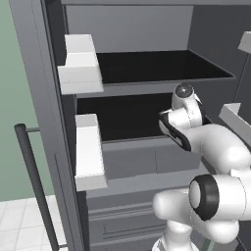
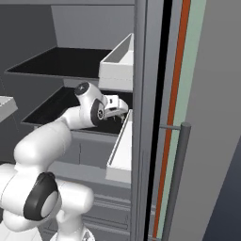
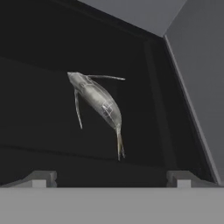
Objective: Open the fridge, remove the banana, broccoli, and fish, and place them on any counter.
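Two dark shelves sit inside the fridge [image 1: 137, 29], and both of its doors stand open. The white arm reaches into the lower shelf [image 1: 122, 117]. The gripper [image 2: 123, 114] is at the end of the arm, near the right side of that shelf, just beside a white door bin [image 2: 123, 150]. In the hand view the two finger tips [image 3: 41, 178] stand far apart at the bottom, one on each side, so the gripper is wide open. It holds nothing. The fish [image 3: 97, 101] lies on the dark shelf floor in front of the gripper, between the two tips but not touching them. It is slim and silver-grey, with a thin tail that points toward the gripper and thin fins that stick out at the sides. The grey back wall and side wall of the fridge meet in the corner behind the fish. White bins [image 1: 81, 66] hang on the inside of the left door too, one above the other. A long dark bar handle [image 1: 34, 181] runs down the left door, and another bar handle [image 2: 176, 179] runs down the right door, next to the orange-red edge [image 2: 176, 94] of the fridge.
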{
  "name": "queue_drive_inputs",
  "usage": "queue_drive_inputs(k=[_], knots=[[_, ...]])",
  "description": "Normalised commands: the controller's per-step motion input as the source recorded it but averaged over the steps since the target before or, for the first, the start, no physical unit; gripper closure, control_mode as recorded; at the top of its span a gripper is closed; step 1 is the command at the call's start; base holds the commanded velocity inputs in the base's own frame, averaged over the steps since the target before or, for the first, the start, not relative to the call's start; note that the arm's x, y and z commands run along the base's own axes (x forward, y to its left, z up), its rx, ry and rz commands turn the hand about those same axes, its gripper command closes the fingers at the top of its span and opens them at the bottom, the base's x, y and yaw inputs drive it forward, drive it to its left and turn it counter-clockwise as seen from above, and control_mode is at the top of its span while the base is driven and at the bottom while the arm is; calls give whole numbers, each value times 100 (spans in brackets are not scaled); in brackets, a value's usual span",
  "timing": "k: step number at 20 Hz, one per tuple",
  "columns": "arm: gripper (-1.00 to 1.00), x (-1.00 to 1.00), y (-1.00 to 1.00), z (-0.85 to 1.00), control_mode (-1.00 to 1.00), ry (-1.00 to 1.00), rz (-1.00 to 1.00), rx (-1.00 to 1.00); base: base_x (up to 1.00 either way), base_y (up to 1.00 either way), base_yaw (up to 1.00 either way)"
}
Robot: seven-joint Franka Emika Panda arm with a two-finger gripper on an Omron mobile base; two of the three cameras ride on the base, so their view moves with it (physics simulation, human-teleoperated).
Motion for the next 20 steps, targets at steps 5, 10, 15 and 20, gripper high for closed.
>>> queue_drive_inputs(k=[5,10,15,20], knots=[[-100,30,0,-2,-100,-1,4,4,0,0,0],[-100,33,0,-8,-100,0,4,4,0,0,0],[-100,32,0,-18,-100,0,5,5,0,0,0],[-100,31,0,-25,-100,0,6,3,0,0,0]])
